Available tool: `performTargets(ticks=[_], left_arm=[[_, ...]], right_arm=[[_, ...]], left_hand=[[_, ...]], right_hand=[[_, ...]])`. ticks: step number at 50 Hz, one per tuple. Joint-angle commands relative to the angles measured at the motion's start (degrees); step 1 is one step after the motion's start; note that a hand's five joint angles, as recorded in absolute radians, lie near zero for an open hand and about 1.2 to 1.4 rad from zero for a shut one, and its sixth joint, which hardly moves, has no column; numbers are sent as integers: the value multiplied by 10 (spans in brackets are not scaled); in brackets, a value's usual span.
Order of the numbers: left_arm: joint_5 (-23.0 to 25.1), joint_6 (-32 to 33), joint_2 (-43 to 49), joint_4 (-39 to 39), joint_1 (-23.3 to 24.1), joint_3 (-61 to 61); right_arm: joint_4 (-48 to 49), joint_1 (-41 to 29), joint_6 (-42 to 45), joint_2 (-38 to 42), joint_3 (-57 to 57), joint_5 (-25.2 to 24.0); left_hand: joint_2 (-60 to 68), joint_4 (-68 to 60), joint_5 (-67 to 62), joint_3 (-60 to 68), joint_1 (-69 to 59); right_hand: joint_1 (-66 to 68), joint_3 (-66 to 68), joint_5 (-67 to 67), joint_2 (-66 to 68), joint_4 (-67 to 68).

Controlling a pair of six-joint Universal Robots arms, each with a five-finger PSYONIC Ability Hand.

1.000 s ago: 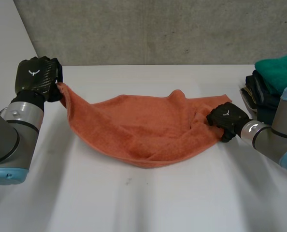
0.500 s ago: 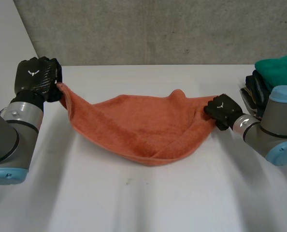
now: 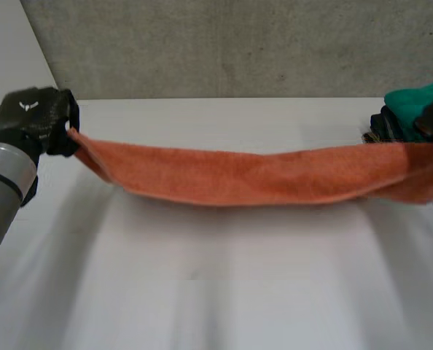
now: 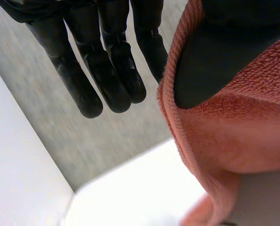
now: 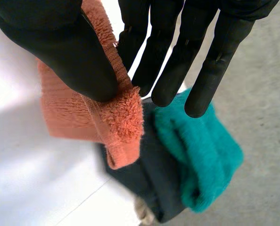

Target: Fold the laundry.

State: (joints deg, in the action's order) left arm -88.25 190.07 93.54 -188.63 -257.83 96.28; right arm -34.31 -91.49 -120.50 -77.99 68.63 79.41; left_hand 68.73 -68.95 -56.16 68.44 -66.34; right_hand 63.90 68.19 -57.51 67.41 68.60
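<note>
**Clerk:** Item one?

**Keeper:** Towel (image 3: 260, 175), orange terry. It is strung between the two hands, drawn nearly straight with a slight sag midway. It appears to hang clear of the table (image 3: 216, 292).

**Clerk:** Left hand?

**Keeper:** Left hand (image 3: 31, 117): the thumb (image 4: 225, 52) is pressed onto the towel's end near the hemmed edge, pinching it. The backing contact is hidden by the cloth. The other fingers (image 4: 107, 66) are straight and hold nothing.

**Clerk:** Right hand?

**Keeper:** Right hand (image 5: 177, 42): the thumb presses down on the opposite end. A short tuft of corner pokes out past the thumb.

**Clerk:** Other stock?

**Keeper:** One pile of folded laundry just beyond the right hand's fingertips: a teal cloth (image 5: 201, 141) on a dark cloth (image 5: 144, 183).

**Clerk:** Hazards?

**Keeper:** Three, as I judge them.
- **Slip:** each hold is a thumb pinch close to the edge. With the towel this taut, more outward pull could draw an end out and drop that half onto the table.
- **Pile:** the right hand sits so near the pile that swinging or lowering it carelessly could drag the loose corner across the teal cloth and spoil the stack.
- **Crooked fold:** if one hand travels lower or faster than the other, the edges will not meet square.
</note>
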Motion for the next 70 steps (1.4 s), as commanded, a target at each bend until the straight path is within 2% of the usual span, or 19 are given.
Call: performTargets(ticks=[1, 4, 8, 11, 12, 18, 22, 28, 34, 38, 45, 49, 54, 55, 58, 59, 61, 66, 70], left_arm=[[0, 20, 55, 46, 1, -2], [-1, 47, 116, 24, 0, -18], [-2, 67, 187, -39, 8, -85], [-2, 65, 222, -94, 12, -157], [-3, 63, 228, -114, 15, -184], [-9, 26, 233, -255, 22, -327], [-27, -10, 230, -304, 20, -370], [-51, -9, 231, -268, 15, -362], [-46, -9, 226, -253, -2, -262], [-32, -8, 222, -252, -10, -168], [20, -1, 237, -272, -21, -21], [36, 22, 268, -296, -22, 28], [44, 99, 273, -300, -25, 67], [45, 112, 273, -302, -24, 72], [49, 155, 265, -304, -24, 90], [54, 165, 262, -304, -24, 94], [69, 182, 253, -304, -24, 102], [147, 226, 236, -305, -28, 130], [175, 256, 225, -311, -40, 149]], right_arm=[[41, -28, -3, 52, 52, 6], [78, -51, -23, 102, 27, 14], [168, -77, -109, 174, -75, 68], [225, -86, -145, 193, -131, 88], [271, -91, -166, 198, -162, 92], [527, -97, -238, 159, -195, 112], [581, -99, -245, 131, -182, 125], [581, -104, -250, 122, -144, 110], [559, -103, -250, 121, -40, 82], [523, -98, -250, 120, 36, 63], [471, -97, -246, 122, 169, 33], [473, -96, -244, 131, 214, 20], [472, -96, -244, 144, 235, 14], [471, -97, -244, 144, 236, 14], [470, -97, -244, 144, 237, 14], [470, -97, -244, 144, 237, 14], [469, -97, -245, 144, 237, 15], [469, -97, -249, 144, 239, 15], [469, -97, -248, 144, 247, 14]], left_hand=[[113, -111, -138, 116, -137], [113, -111, -138, 116, -137], [113, -111, -138, 116, -137], [113, -111, -138, 116, -137], [113, -111, -138, 116, -137], [113, -111, -138, 116, -137], [113, -111, -138, 116, -137], [113, -111, -138, 116, -137], [113, -111, -138, 116, -137], [113, -111, -138, 116, -137], [113, -111, -138, 116, -137], [113, -111, -138, 116, -137], [113, -111, -138, 116, -137], [68, -66, -94, 71, -92], [-182, 184, 156, -179, 158], [-213, 215, 187, -210, 189], [-239, 241, 213, -236, 215], [-259, 261, 233, -256, 235], [-257, 259, 231, -254, 233]], right_hand=[[161, 118, -125, 126, 114], [161, 118, -125, 126, 114], [161, 118, -125, 126, 114], [161, 118, -125, 126, 114], [161, 118, -125, 126, 114], [161, 118, -125, 126, 114], [161, 118, -125, 126, 114], [161, 118, -125, 126, 114], [161, 118, -125, 126, 114], [161, 118, -125, 126, 114], [161, 118, -125, 126, 114], [161, 118, -125, 126, 114], [161, 118, -125, 126, 114], [161, 118, -125, 126, 114], [161, 118, -125, 126, 114], [161, 118, -125, 126, 114], [161, 118, -125, 126, 114], [161, 118, -125, 126, 114], [161, 118, -125, 126, 114]])
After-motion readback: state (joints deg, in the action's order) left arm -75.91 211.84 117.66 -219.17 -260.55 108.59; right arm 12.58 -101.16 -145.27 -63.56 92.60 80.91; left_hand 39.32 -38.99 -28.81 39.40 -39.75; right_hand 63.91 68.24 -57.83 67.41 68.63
